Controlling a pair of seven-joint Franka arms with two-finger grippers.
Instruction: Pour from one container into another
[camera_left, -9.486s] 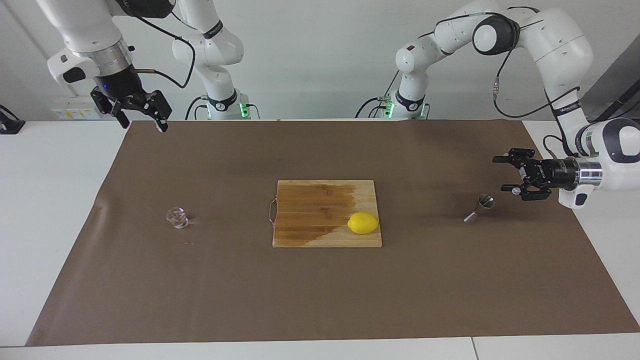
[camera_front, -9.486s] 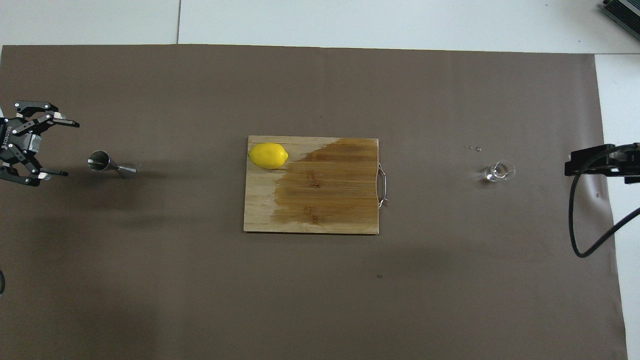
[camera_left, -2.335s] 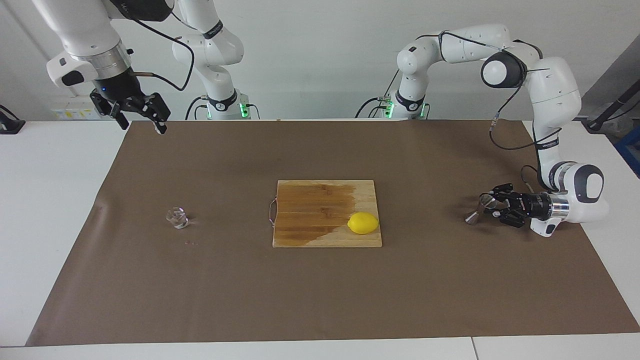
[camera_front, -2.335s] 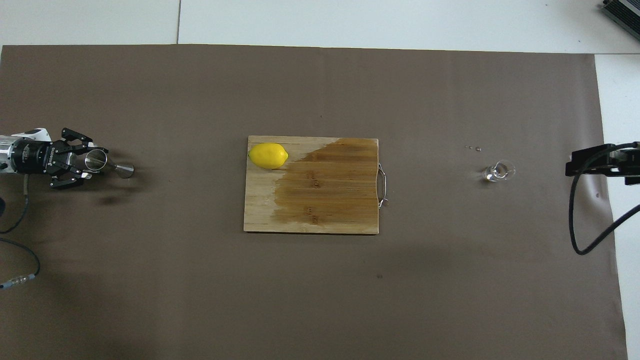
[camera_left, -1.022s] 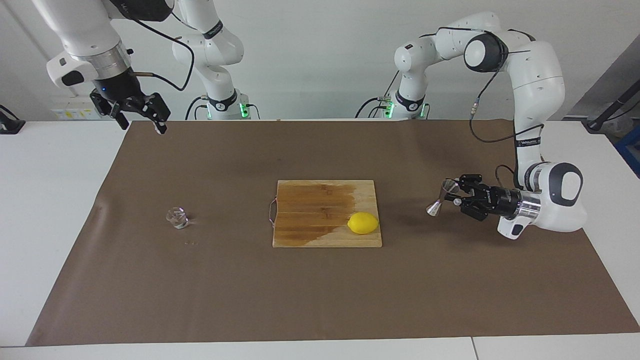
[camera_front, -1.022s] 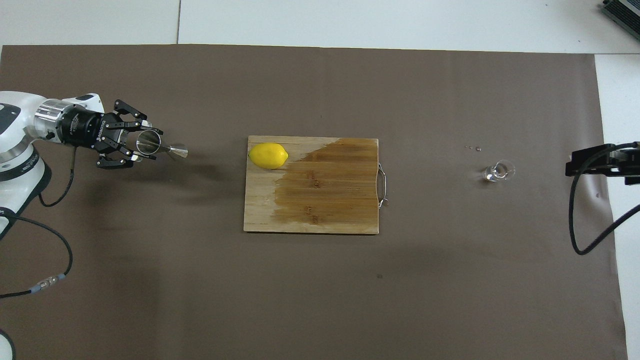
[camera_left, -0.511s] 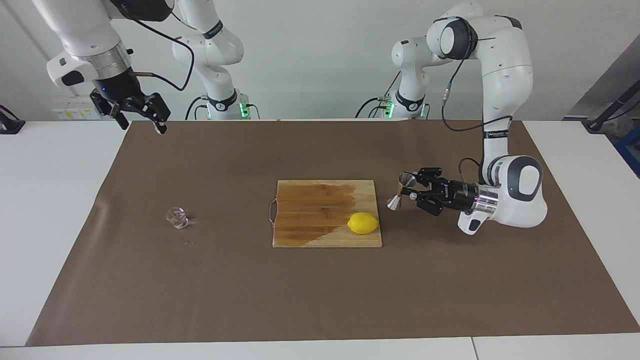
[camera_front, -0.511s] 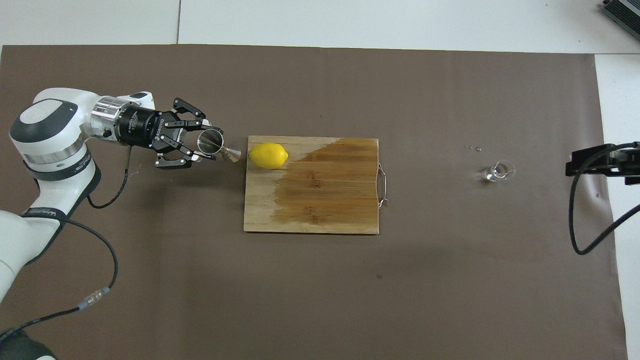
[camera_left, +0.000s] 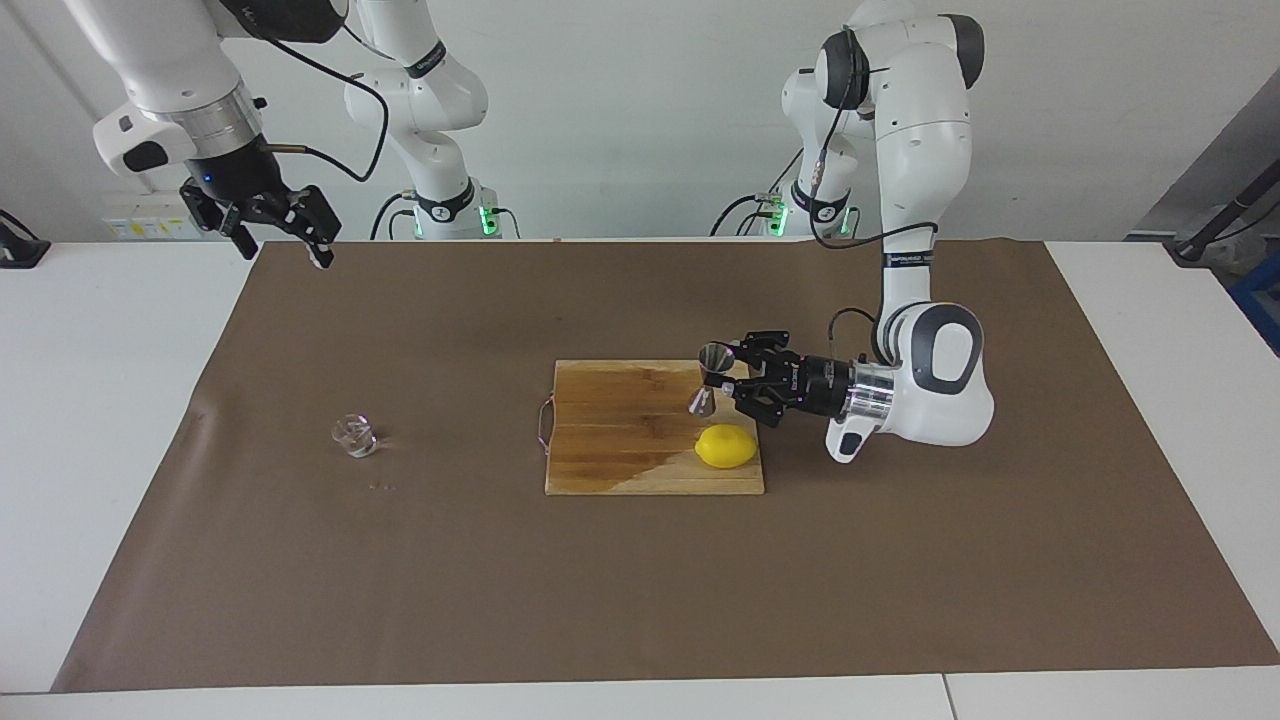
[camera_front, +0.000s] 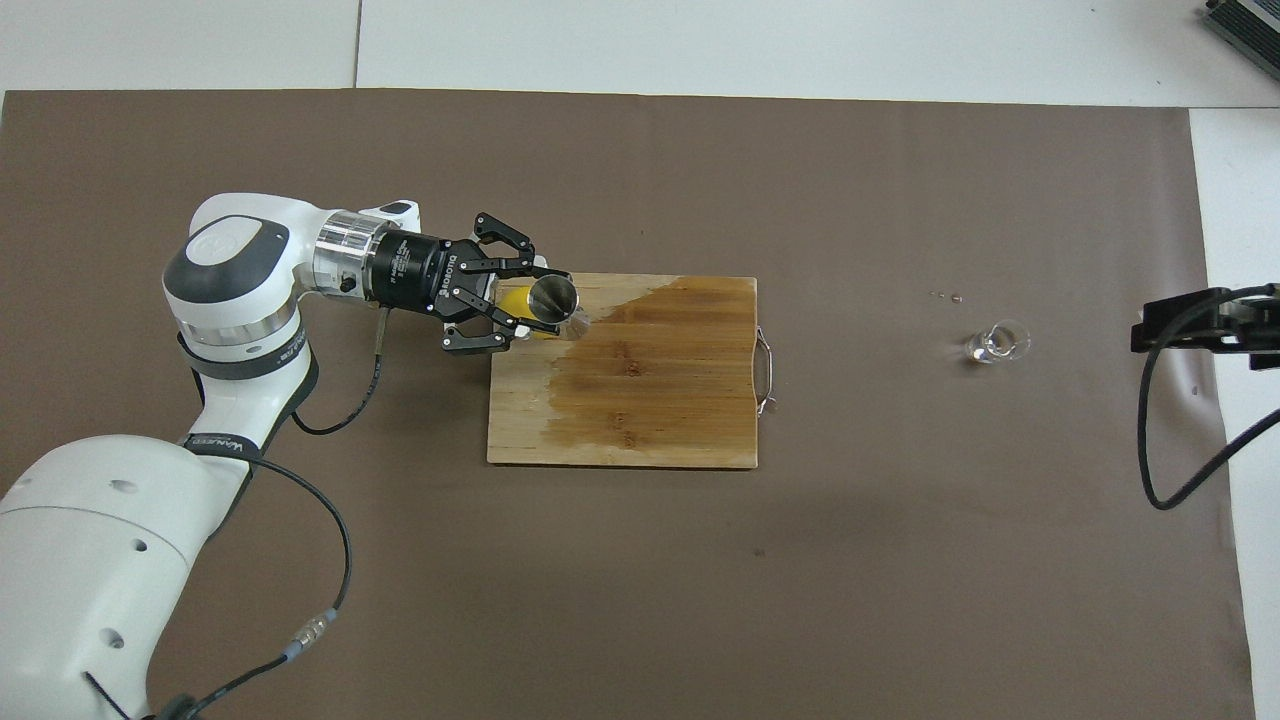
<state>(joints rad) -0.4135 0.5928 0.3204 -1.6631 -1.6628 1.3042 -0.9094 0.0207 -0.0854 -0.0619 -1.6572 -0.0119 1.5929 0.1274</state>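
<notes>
- Left gripper (camera_front: 520, 300): white lettering "ROBOTIQ" on its black body, read in overhead view.
- No other text legible.

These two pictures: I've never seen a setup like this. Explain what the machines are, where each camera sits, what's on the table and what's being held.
Two white robot arms work at a table covered in brown paper. One picture faces the robots from across the table; the other looks down from above their end.

The left end effector is shut on the small shiny steel hourglass-shaped jigger, carrying it over the wooden cutting board beside the yellow lemon.

The small clear glass cup stands on the paper toward the right arm's end. The right end effector waits in the air, open.
</notes>
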